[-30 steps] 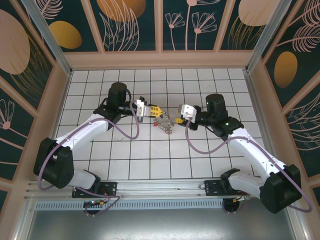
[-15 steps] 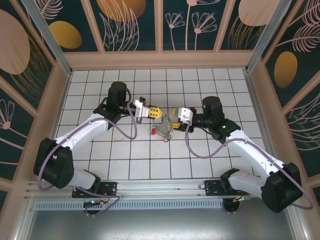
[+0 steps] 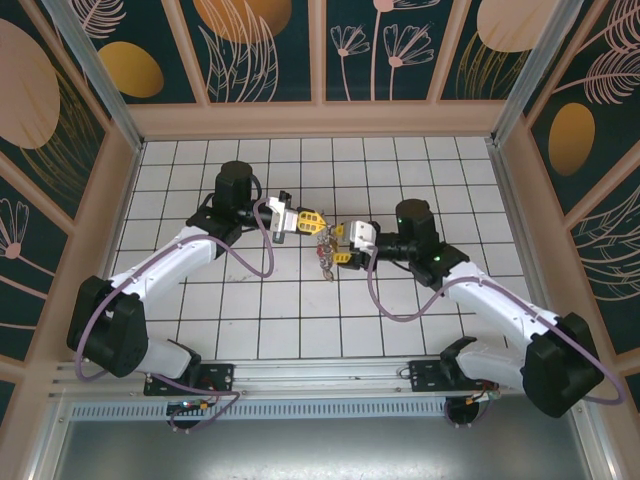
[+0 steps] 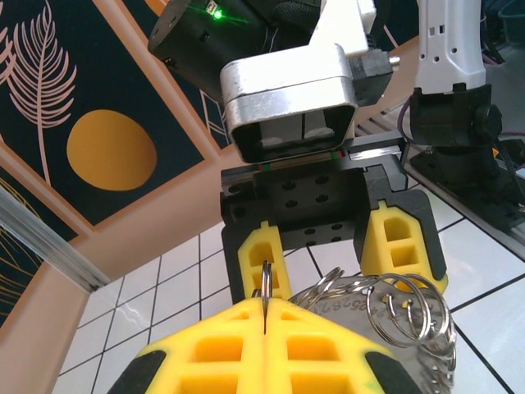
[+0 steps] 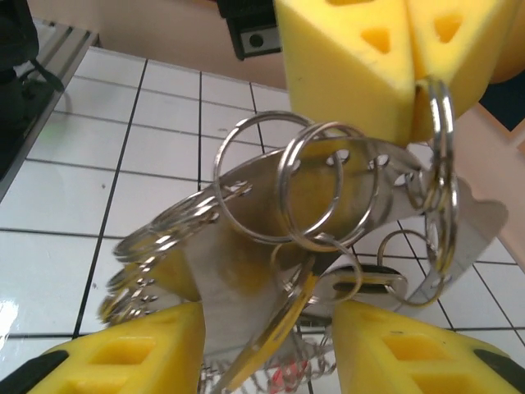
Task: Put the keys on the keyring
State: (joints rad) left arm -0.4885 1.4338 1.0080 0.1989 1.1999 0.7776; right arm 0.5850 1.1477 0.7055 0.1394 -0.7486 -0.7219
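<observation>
Where your two outstretched arms face each other at frame centre, you have: left gripper (image 3: 316, 222), clamped on a ring of the keyring (image 5: 246, 246); right gripper (image 3: 343, 246), jaws parted astride the hanging keys (image 5: 283, 324).

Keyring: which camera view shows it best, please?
Right wrist: the keyring hangs close up, flat plate and loose rings clear, one ring pinched by the left pincer. Left wrist shows a few rings at the lower edge; top external shows a tiny cluster.
</observation>
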